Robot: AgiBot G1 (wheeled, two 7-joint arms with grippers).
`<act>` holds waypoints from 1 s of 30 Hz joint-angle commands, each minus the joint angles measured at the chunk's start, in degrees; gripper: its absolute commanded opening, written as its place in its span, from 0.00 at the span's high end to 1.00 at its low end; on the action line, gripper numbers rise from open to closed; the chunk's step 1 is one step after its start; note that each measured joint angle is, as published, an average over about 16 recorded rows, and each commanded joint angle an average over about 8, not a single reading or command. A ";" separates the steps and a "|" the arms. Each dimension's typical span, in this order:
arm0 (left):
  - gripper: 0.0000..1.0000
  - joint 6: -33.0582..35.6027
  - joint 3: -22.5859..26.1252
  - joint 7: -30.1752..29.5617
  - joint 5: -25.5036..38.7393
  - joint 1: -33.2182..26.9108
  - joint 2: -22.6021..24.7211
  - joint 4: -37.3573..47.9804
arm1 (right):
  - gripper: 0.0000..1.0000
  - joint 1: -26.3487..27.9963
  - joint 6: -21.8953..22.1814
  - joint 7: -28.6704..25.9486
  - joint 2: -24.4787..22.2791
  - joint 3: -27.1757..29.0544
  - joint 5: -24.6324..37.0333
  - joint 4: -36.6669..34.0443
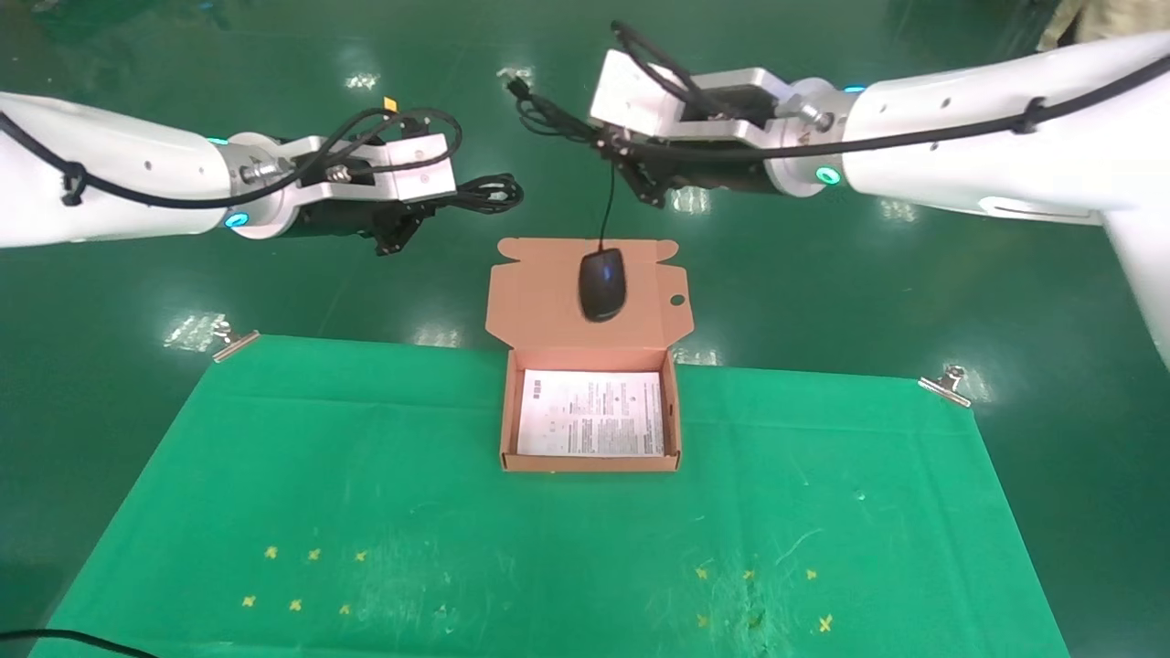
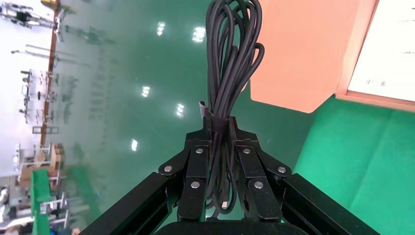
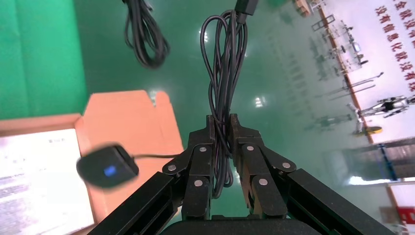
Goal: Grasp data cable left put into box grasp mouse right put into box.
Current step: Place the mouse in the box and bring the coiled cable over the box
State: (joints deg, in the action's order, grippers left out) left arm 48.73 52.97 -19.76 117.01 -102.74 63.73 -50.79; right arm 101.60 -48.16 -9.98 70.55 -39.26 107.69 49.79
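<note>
glossy oval mouse [image 1: 602,284] dangles (thin cord) over matte cardboard box [image 1: 509,429].

A white printed sheet [image 1: 592,413] lies inside the box [image 1: 590,463], its rows of fine print too small to read. Red Chinese characters on a far white wall banner [image 3: 391,24] (right wrist view) cannot be made out.

box [image 1: 590,461]: on the table [image 1: 274,475], middle, at far edge; lid flap open beyond it
mouse [image 1: 602,283]: hanging by cord over lid flap
left hand [image 1: 399,239]: raised left of flap, clamped on data cable [image 1: 489,193]
right hand [image 1: 640,187]: raised behind flap, gripping mouse cord
</note>
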 commanded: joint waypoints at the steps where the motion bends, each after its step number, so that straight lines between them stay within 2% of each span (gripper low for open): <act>1: 1.00 -0.51 0.01 -0.48 0.62 -0.27 0.37 0.06 | 1.00 0.56 -0.09 0.88 0.95 -0.29 -0.02 -1.00; 12: 1.00 1.93 1.22 -2.56 3.38 1.53 -3.22 -2.62 | 1.00 -0.63 0.20 3.06 3.00 -1.17 -0.19 -5.21; 21: 1.00 5.58 2.05 -8.31 7.26 3.01 -7.36 -7.33 | 1.00 -3.34 0.48 4.97 5.02 -2.06 -0.96 -8.30; 30: 1.00 8.79 2.55 -15.12 12.13 3.62 -9.95 -11.71 | 1.00 -7.03 0.55 2.53 6.41 -3.31 -3.48 -7.55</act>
State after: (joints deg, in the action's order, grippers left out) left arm 57.23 55.47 -34.32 128.68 -99.09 54.01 -62.31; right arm 94.63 -47.29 -7.80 76.77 -42.71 104.58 41.39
